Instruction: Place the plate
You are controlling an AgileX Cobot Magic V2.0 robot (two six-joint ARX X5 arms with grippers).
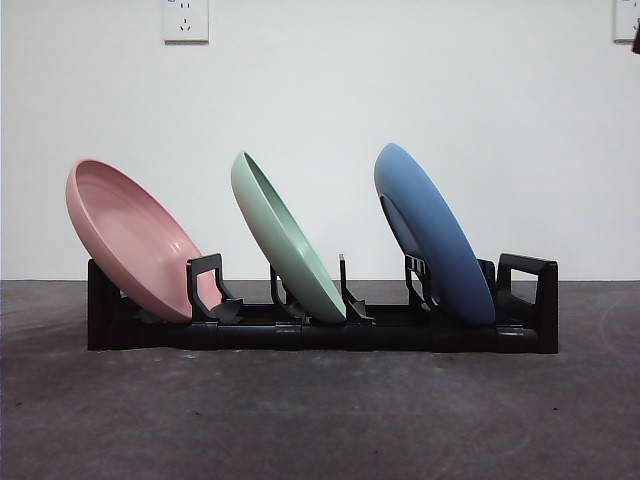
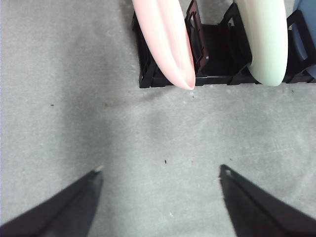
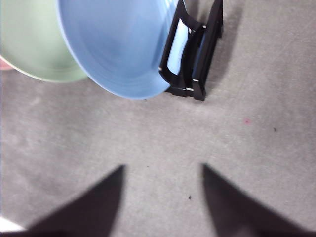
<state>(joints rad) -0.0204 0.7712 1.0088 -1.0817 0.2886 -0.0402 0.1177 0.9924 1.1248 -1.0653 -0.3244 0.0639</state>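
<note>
A black dish rack [image 1: 520, 335] stands on the table with three plates leaning in its slots: a pink plate [image 1: 130, 240] at the left, a green plate [image 1: 285, 240] in the middle and a blue plate [image 1: 430, 230] at the right. My left gripper [image 2: 160, 170] is open and empty, hovering above the table in front of the pink plate [image 2: 165, 39] and rack [image 2: 217, 52]. My right gripper [image 3: 163, 168] is open and empty, above the table near the blue plate [image 3: 116, 42] and the rack's end [image 3: 197, 54]. The green plate also shows in both wrist views [image 2: 266, 39] [image 3: 27, 39].
The grey table surface [image 1: 320, 410] stretches in front of the rack. A white wall with a socket [image 1: 185, 20] stands behind. A black tip of an arm [image 1: 636, 38] shows at the top right corner.
</note>
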